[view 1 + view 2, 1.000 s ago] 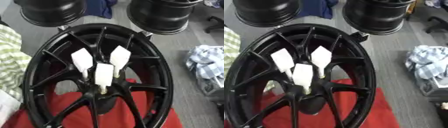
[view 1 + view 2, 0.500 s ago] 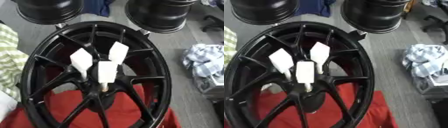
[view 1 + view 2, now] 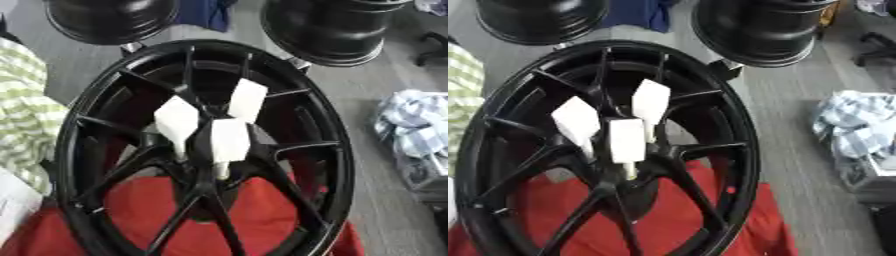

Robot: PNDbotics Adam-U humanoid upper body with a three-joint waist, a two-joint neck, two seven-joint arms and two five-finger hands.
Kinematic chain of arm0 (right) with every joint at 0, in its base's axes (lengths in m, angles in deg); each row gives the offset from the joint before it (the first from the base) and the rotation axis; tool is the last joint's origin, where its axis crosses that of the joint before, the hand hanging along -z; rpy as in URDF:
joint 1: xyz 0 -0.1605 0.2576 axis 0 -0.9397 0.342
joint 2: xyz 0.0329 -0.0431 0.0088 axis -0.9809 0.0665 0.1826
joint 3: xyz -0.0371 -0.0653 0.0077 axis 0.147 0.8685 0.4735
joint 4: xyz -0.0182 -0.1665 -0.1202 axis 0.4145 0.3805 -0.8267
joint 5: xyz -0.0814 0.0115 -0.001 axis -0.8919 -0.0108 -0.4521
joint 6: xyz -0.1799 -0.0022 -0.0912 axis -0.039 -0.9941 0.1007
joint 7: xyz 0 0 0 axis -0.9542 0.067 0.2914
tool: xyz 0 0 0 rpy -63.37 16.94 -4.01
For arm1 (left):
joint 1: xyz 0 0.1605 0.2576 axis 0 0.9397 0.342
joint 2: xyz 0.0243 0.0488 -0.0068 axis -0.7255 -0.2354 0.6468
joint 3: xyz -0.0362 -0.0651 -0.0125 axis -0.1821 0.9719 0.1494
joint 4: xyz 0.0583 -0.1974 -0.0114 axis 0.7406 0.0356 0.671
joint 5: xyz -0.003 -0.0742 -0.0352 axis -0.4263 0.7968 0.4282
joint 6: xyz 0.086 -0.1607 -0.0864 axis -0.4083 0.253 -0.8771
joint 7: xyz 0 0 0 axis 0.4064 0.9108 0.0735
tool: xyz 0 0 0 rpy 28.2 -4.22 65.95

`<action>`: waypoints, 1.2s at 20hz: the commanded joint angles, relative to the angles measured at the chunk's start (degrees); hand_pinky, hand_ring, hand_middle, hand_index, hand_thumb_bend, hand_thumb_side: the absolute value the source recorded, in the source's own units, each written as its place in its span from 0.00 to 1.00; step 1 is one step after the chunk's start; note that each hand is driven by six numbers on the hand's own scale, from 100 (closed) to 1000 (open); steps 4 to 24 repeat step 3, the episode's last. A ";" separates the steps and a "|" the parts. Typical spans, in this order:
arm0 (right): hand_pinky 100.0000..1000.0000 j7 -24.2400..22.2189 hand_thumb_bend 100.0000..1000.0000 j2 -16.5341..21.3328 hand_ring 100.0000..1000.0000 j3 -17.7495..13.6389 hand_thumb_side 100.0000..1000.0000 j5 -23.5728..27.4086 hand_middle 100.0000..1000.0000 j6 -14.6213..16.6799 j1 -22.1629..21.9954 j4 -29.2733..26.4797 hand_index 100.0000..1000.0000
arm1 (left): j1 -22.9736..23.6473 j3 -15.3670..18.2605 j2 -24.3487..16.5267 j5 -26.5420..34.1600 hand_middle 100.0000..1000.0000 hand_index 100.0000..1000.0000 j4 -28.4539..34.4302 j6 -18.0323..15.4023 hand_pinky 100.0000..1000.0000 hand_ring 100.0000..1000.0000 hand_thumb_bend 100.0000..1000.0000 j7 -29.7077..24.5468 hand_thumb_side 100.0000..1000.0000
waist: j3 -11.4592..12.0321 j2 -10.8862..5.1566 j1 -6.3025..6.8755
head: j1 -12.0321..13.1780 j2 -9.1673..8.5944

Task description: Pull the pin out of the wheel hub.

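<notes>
Pins (image 3: 229, 142): three white, seated in wheel hub (image 3: 208, 187), frame ctr | hands: none in view, finger state can't tell | step: undetermined.

Three white pins (image 3: 229, 142) are standing up from the wheel hub (image 3: 206, 187), crowding one another, so little room seems to be lying between them. Black spokes (image 3: 293, 147) are fanning out around them, leaving open gaps. Two more rims (image 3: 767, 27) are blocking the far side. Grey floor (image 3: 367, 165) is lying open on the right, up to a checked cloth (image 3: 855, 125).
</notes>
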 commanded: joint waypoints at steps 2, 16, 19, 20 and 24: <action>0.92 -0.33 0.00 -0.56 0.63 1.31 0.46 3.03 0.60 2.49 1.40 -1.40 0.74 | -1.69 -0.19 -0.13 0.37 0.66 0.72 0.98 -0.66 0.60 0.72 0.00 -0.61 0.76 | 0.16 -0.82 -0.27 | 0.65 1.24; 0.92 -0.66 0.00 -0.87 0.63 1.59 0.47 3.30 0.60 2.75 1.51 -1.40 0.74 | -1.94 -0.27 -0.06 0.33 0.66 0.72 0.98 -0.75 0.60 0.72 0.00 -0.70 0.76 | 0.22 -0.76 -0.38 | 0.61 1.34; 0.92 -0.66 0.00 -0.87 0.63 1.59 0.47 3.30 0.60 2.75 1.51 -1.40 0.74 | -1.94 -0.27 -0.06 0.33 0.66 0.72 0.98 -0.75 0.60 0.72 0.00 -0.70 0.76 | 0.22 -0.76 -0.38 | 0.61 1.34; 0.92 -0.66 0.00 -0.87 0.63 1.59 0.47 3.30 0.60 2.75 1.51 -1.40 0.74 | -1.94 -0.27 -0.06 0.33 0.66 0.72 0.98 -0.75 0.60 0.72 0.00 -0.70 0.76 | 0.22 -0.76 -0.38 | 0.61 1.34; 0.92 -0.66 0.00 -0.87 0.63 1.59 0.47 3.30 0.60 2.75 1.51 -1.40 0.74 | -1.94 -0.27 -0.06 0.33 0.66 0.72 0.98 -0.75 0.60 0.72 0.00 -0.70 0.76 | 0.22 -0.76 -0.38 | 0.61 1.34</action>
